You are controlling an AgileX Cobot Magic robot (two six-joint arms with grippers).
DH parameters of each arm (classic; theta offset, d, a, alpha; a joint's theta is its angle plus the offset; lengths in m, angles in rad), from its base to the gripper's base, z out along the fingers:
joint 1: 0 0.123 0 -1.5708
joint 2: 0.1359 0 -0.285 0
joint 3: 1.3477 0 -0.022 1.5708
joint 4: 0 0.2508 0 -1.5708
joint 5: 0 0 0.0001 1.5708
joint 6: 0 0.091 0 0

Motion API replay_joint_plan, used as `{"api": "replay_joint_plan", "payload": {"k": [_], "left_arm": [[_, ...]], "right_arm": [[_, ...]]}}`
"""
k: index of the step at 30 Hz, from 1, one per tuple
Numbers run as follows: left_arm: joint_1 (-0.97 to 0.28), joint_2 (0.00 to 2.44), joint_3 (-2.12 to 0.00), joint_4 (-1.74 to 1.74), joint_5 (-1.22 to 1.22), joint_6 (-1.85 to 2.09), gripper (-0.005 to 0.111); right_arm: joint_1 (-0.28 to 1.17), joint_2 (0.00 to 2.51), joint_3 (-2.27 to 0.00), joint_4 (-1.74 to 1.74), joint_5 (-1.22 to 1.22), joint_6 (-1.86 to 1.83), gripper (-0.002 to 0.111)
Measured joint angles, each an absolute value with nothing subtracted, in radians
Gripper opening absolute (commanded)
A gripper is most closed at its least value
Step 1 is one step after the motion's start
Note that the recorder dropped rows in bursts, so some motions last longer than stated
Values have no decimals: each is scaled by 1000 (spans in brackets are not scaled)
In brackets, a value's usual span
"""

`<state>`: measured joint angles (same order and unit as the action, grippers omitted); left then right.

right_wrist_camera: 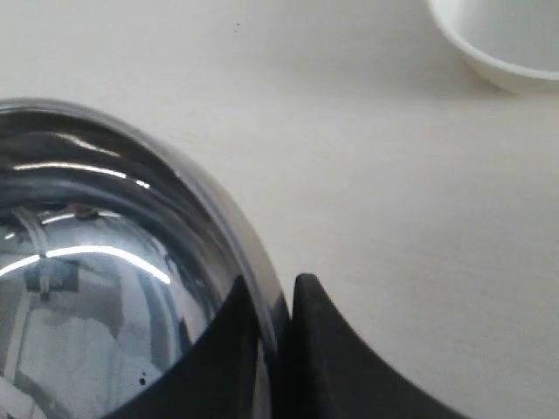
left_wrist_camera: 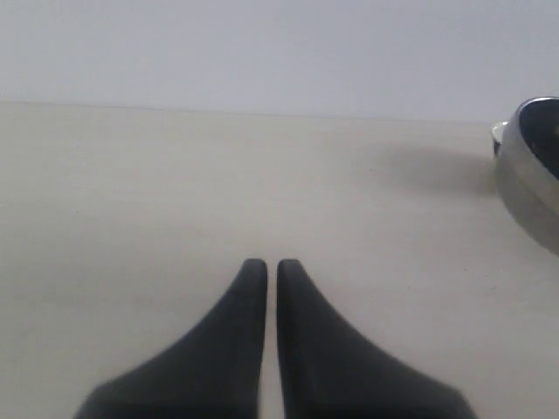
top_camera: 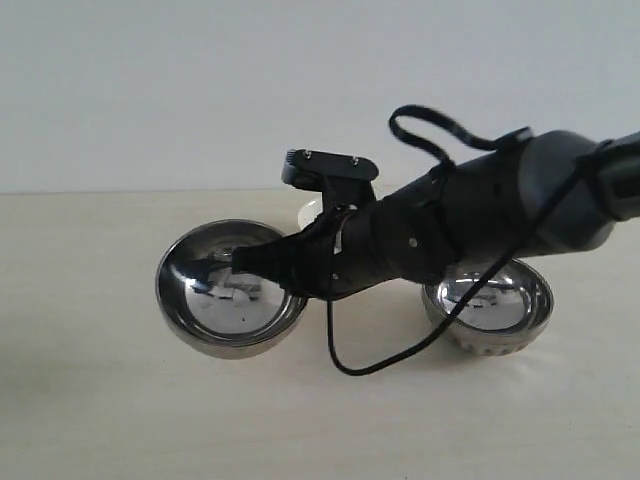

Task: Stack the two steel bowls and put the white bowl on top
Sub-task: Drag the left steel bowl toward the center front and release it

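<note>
Shows the first stacking step in hand. Clamped on the rim of the smooth, mirror-bright round steel bowl (top_camera: pixel 230 295) at the left: the right claw (right_wrist_camera: pixel 272 292), reached across the middle, one finger inside, one outside. Bowl tilted, opening turned nearward; whether clear of the pale beige surface (top_camera: pixel 100 420) not decidable.

Upright at the right, well apart from the first: the second round steel bowl (top_camera: pixel 490 315), faintly textured on its lower side. On the far side between the two: the small cream-white glossy bowl (right_wrist_camera: pixel 498 44), mostly hidden behind the arm in the exterior view, not yet touched. Drawn together on nothing, over the surface: the left claw (left_wrist_camera: pixel 265 264).

Judged next: carry the gripped bowl rightward, level it above the textured bowl, lower until nested, release. Calls for a centred, level descent, given the likely swing of a bowl pinched at its rim.
</note>
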<state>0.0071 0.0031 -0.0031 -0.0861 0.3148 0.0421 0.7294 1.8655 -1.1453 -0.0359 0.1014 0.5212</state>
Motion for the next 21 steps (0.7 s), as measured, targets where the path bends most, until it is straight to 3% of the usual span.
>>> {"api": "replay_joint_plan", "payload": {"k": [12,21], "left_arm": [[7,3,-3,-86,315,42,4],[7,3,-3,-86,315,42,4]], "right_arm": [[630,1799,-1145,-38,477,427,0],[617,1845,-1103,-36,446,410,0]]}}
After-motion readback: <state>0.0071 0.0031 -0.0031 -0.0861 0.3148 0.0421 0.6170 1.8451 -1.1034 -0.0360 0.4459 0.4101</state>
